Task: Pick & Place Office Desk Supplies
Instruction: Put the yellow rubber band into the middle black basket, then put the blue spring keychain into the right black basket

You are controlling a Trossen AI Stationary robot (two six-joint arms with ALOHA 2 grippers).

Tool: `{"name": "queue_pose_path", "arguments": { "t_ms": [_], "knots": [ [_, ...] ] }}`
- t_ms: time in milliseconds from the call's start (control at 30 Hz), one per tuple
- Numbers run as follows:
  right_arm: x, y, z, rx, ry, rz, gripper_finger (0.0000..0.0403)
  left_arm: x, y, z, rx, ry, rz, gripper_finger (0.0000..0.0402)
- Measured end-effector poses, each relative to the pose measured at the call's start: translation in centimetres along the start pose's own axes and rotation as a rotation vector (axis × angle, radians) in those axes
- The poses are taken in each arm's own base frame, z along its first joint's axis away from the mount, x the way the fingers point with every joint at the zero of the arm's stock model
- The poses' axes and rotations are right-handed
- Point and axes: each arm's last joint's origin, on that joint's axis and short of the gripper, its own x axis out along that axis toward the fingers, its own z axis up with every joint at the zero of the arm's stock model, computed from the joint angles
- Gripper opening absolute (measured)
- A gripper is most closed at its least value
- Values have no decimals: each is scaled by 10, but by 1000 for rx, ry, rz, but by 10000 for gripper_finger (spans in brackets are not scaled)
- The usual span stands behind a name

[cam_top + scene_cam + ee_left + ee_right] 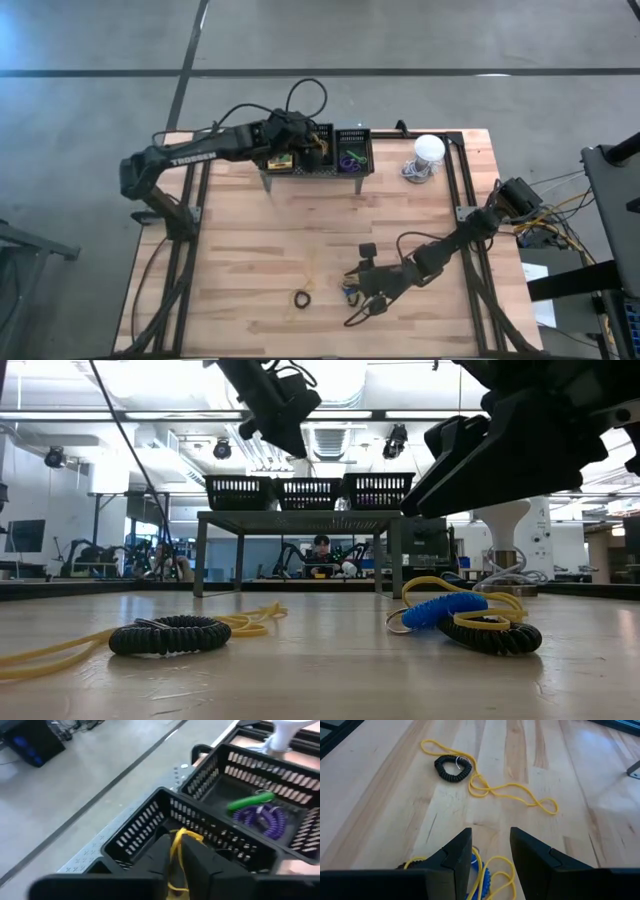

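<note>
Site: robotics lab | floor: bare grey concrete with dark lines | bench: wood table (260,250) on black frame | ceiling: strip lights, exposed ducts | background: more robot arms (85,552) on benches, seated person (321,550), monitor (24,535)

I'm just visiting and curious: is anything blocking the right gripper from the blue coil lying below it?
Nothing visible does. The right gripper hangs partly open just above the blue coil, with only bare table around. Yellow bands lie tangled with the coil, so they might come up with it.
</note>
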Motion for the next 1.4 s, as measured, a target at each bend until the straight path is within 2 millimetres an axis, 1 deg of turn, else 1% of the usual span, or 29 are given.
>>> {"name": "queue_pose_path", "arguments": {
  "t_ms": [167, 267, 400, 500, 600, 733, 800, 867, 900, 967, 1067, 1167, 1267, 1400],
  "knots": [
    [0, 0, 0, -3, 0, 0, 127, -6, 1, -2, -5, 22, -37, 121],
    [0, 0, 0, -2, 0, 0, 127, -15, 3, -5, -36, 61, -46, 152],
    [0, 0, 0, -3, 0, 0, 127, -36, -3, -12, -60, 126, -111, 168],
    [0, 0, -1, 0, 0, 0, 127, -54, -23, -25, -33, 140, -170, 165],
    [0, 0, -1, 8, 1, 1, 127, -69, -57, -48, 31, 134, -240, 156],
    [0, 0, -2, 60, 7, 25, 127, -88, -108, -93, 98, 92, -326, 145],
    [0, 3, -1, 76, 13, 118, 127, -96, -132, -121, 120, 46, -371, 141],
    [-1, 7, 1, 85, 7, 246, 127, -103, -153, -148, 132, -28, -433, 138],
    [-1, 9, 2, 85, 1, 303, 127, -106, -161, -162, 132, -66, -464, 138],
    [-2, 11, 3, 85, -1, 362, 127, -110, -174, -190, 116, -145, -522, 137],
    [-3, 14, 2, 90, 8, 386, 127, -110, -183, -224, 60, -241, -586, 137],
    [-1, 13, 1, 113, 10, 358, 127, -106, -185, -248, 13, -297, -609, 137],
    [6, 14, 0, 114, 30, 321, 128, -97, -185, -260, -14, -310, -593, 137],
    [18, 17, 3, 112, 68, 304, 128, -88, -186, -270, -43, -263, -564, 138]
  ]
}}
